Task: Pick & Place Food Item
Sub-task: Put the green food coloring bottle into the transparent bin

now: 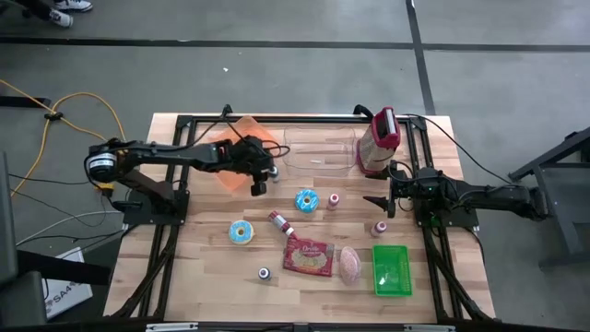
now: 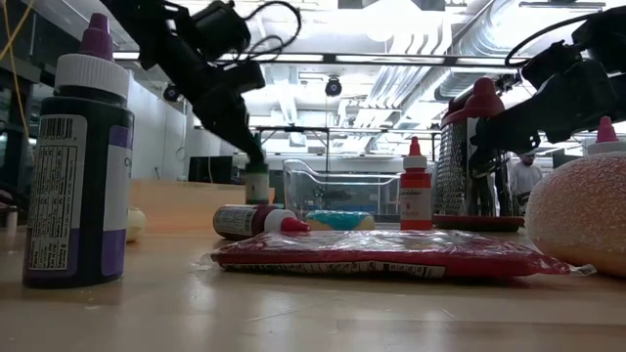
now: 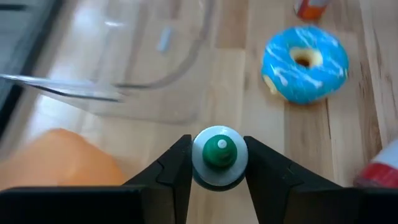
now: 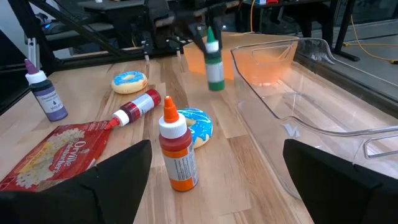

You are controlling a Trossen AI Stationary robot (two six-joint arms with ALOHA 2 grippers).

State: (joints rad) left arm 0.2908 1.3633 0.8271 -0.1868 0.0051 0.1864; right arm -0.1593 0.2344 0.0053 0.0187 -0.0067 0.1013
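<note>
Left gripper: gripper (image 3: 219, 163) is clamped on a small green-capped bottle with a white collar (image 3: 219, 155), one dark finger (image 3: 175, 169) pressing each side; in the right wrist view the same bottle (image 4: 214, 62) hangs clear of the wooden tabletop, upright, near the clear plastic tub (image 4: 292, 93).
Left arm position: reaches in from the table's left edge to a spot just beside the orange sheet (image 1: 241, 138) and short of the tub, seen from above at (image 1: 257, 179).
Right gripper: gripper (image 4: 217, 180) stands with its fingers wide apart and nothing between them, over the right side of the table (image 1: 203, 267), near the red-handled metal grater (image 1: 378, 143).
Blue-iced donuts: one (image 1: 306, 200) lies near the table's middle, a second (image 1: 241, 232) lies to its lower left in the overhead view, the two well apart.
Orange-capped bottle: stands upright (image 4: 176, 148) just in front of the nearer blue donut as the right wrist sees it.
Red bottle: lies on its side (image 1: 280, 222) between the donuts and the red popcorn bag (image 1: 309, 257).
Pink speckled lump: rests (image 1: 350, 264) between the popcorn bag and the green rectangular basket (image 1: 391, 269).
Purple bottle: upright (image 2: 76, 161), closest to the low camera.
</note>
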